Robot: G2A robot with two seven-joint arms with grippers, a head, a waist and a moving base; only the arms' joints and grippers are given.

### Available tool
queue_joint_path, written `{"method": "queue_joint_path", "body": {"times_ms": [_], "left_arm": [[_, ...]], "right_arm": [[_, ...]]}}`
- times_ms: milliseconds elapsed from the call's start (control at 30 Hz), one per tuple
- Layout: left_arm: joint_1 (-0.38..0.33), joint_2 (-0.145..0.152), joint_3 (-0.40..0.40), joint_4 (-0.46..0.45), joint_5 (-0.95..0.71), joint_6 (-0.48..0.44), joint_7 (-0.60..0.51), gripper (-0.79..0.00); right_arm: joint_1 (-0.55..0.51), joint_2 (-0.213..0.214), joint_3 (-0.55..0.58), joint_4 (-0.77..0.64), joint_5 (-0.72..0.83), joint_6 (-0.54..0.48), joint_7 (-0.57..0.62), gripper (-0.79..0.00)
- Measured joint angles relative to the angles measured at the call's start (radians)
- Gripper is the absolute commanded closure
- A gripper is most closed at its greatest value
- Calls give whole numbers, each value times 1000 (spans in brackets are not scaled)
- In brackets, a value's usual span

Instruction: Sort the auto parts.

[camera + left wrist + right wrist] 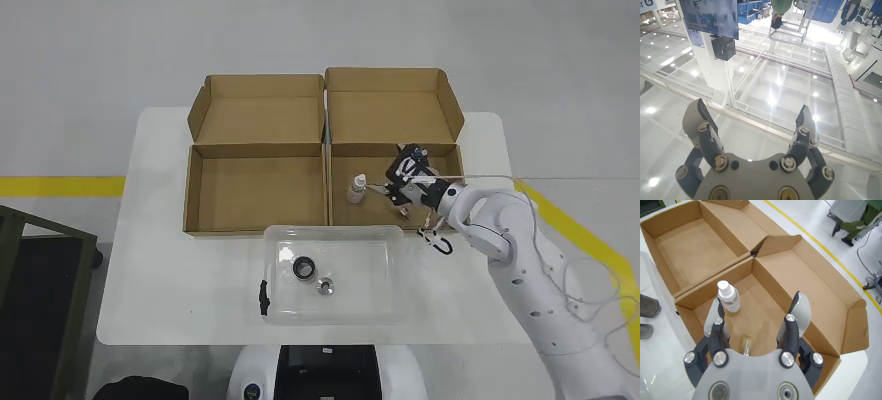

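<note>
My right gripper (pixel 392 190) (pixel 758 300) hangs open well above the right cardboard box (pixel 445 165) (pixel 810 275), with nothing between its fingers. Below it a small metal cylinder (pixel 747 344) lies on the box floor. A clear spray bottle (pixel 356 188) (pixel 728 298) with a white cap stands upright in the same box. The left cardboard box (pixel 255 190) (pixel 691 247) holds nothing. In the clear plastic tray (pixel 335 232) lie a black ring (pixel 304 267) and a small metal part (pixel 326 288); a black piece (pixel 263 297) is at its left edge. My left gripper (pixel 752 106) is open, pointing up at the ceiling.
Both boxes stand side by side at the back of the white table (pixel 180 280), lids folded back. The tray sits in front of them near the table's front edge. Bare table lies to the left and right of the tray.
</note>
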Motion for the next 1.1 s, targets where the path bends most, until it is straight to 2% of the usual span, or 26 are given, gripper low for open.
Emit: {"method": "queue_joint_path", "body": {"times_ms": [467,767,1100], "left_arm": [[0,0,0,0,0,0,0,-785],[0,0,0,0,0,0,0,-785],[0,0,0,0,0,0,0,-785]], "right_arm": [[-169,19,19,-352,110,-69,121,-656],[-253,29,3,-438,87,-110,166,-643],[-303,37,-55,-467,12,-173,199,-610]]}}
